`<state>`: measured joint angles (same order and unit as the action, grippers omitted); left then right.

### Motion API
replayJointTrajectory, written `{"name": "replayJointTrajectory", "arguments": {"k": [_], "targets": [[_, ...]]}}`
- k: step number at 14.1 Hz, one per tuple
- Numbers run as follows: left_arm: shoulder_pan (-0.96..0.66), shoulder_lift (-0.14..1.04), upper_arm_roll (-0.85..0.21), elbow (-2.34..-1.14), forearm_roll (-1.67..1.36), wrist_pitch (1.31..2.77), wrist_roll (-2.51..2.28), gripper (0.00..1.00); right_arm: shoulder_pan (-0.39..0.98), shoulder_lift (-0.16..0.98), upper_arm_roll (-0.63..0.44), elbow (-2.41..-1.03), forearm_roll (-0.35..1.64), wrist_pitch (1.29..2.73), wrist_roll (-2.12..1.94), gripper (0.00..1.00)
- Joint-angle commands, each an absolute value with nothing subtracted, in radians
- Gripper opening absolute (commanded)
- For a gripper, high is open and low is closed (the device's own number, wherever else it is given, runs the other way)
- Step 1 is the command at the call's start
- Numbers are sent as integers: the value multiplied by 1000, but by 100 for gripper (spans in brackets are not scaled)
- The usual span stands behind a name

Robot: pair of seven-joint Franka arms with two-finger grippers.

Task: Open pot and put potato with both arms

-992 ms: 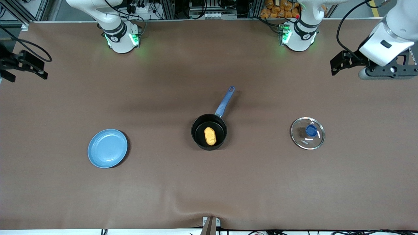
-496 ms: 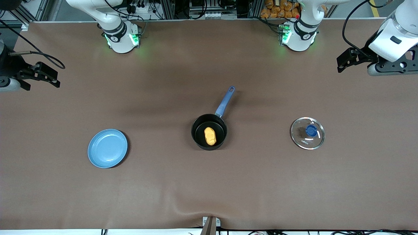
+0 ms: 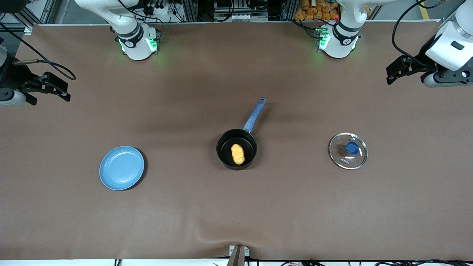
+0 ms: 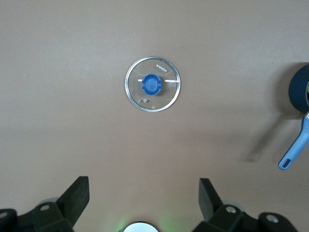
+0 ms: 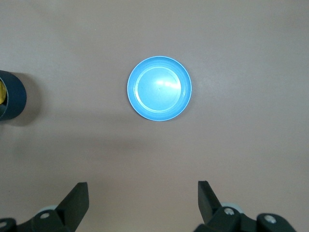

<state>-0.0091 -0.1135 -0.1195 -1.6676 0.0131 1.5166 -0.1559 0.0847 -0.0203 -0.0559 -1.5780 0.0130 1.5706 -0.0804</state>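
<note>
The pot (image 3: 236, 149) is being shown uncovered at the middle of the bench (image 3: 236, 207), with its blue handle (image 3: 255, 114) pointing toward one o'clock in the front view. The potato (image 3: 237, 154) is lying inside it, on the black bottom, its long axis running roughly from twelve to six o'clock.

Starting at the right arm's end of the bench, the right end effector (image 3: 50, 87) is being held in the air over the bench edge, at about ten o'clock from the pot. Its fingers (image 5: 77, 203) are being kept spread wide, with nothing between them. In the right wrist view the light-blue plate (image 5: 159, 88) is being seen well apart from them, with part of the pot's wall showing at the picture's edge.

The plate (image 3: 121, 168) is lying flat on the bench at about eight o'clock from the pot, well apart from it and nothing is being carried on it.

At about three o'clock from the pot, the glass lid (image 3: 348, 150) is resting on the bench, its blue knob (image 3: 351, 148) facing up.

The left end effector (image 3: 401, 70) is being held in the air over the left arm's end of the bench, at about two o'clock from the pot. Its fingers (image 4: 210, 195) are likewise being kept fully apart and empty.
</note>
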Motion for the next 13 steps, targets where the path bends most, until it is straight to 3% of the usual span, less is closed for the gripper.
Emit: {"name": "replayJointTrajectory", "arguments": {"k": [1,13], "targets": [[-3,-94,-121,-1620,43,1490,-155,100,89,-9,-52,-1551,12,1557,-72,100],[-9,-95,-130,-1608,43,1463,-147,100,84,-18,-55,-1470,-20,1442,-20,100]]}}
